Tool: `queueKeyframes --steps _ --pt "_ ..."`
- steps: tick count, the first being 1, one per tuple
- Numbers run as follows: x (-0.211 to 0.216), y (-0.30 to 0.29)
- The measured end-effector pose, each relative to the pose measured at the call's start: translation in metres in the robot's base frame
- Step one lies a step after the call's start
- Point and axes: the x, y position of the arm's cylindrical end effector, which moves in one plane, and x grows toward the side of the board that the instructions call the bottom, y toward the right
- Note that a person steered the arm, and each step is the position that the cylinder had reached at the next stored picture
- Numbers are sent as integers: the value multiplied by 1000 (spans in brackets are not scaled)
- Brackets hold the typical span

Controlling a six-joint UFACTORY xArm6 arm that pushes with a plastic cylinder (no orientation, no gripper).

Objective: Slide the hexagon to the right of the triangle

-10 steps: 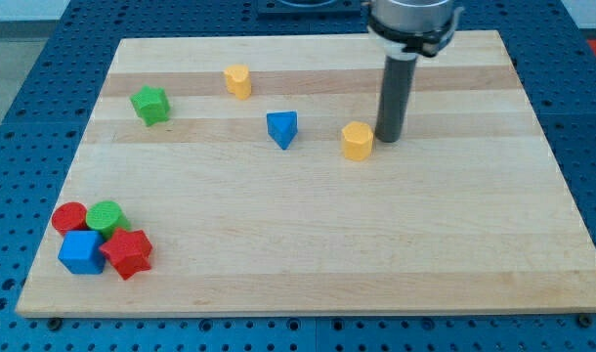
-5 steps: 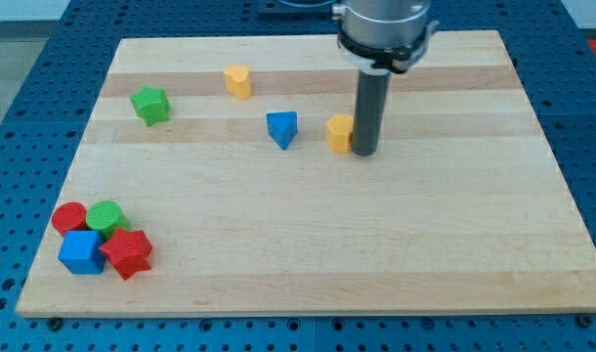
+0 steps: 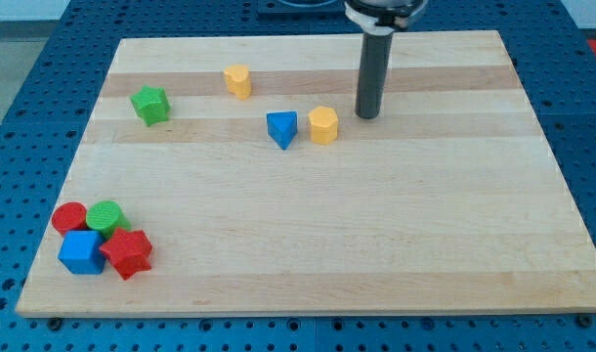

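Note:
The yellow hexagon [image 3: 323, 125] sits just to the right of the blue triangle [image 3: 282, 128], with a small gap between them, in the upper middle of the wooden board [image 3: 376, 244]. My tip [image 3: 366, 115] is on the board to the upper right of the hexagon, a short way off and not touching it. The rod rises from it to the view's top.
A second yellow block [image 3: 238, 81] stands to the upper left of the triangle. A green star [image 3: 150, 104] is at the upper left. A red cylinder [image 3: 70, 217], green cylinder [image 3: 106, 216], blue cube [image 3: 81, 251] and red star [image 3: 128, 252] cluster at the lower left.
The tip pushed the yellow hexagon leftward until it sat next to the blue triangle, then drew back up and to the right, away from it.

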Motion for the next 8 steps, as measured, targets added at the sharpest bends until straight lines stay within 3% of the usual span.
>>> queueKeyframes --steps 5,7,8 --pt "15 -31" --pt "-79 -48" --pt "-83 -115"
